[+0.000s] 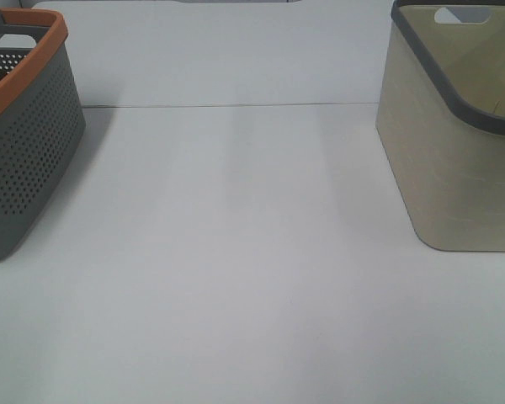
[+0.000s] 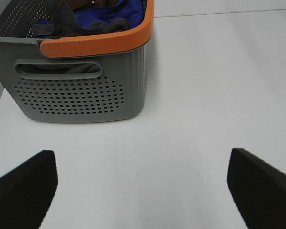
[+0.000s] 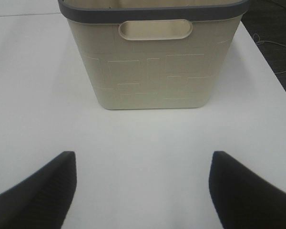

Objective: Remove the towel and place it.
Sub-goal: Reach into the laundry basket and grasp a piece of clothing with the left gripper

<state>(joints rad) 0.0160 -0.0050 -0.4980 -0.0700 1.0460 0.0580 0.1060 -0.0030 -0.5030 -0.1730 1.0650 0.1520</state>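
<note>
Holds left gripper [image 2: 142,191] and right gripper [image 3: 142,191] with jaws spread wide, gripping nothing, tilted downward.

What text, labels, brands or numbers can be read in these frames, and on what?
None can be read in any view.
Grey basket with orange rim: only perforations, no label.
Beige basket: only an embossed rectangle pattern, no lettering.
Cloths in the grey basket: no tag or print shows.

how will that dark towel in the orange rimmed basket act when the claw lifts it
Probably floppy: the dark towel lies crumpled in folds inside the grey basket, so it should sag and hang from wherever it is pinched. It may also drag along the blue fabric it lies against.
</note>
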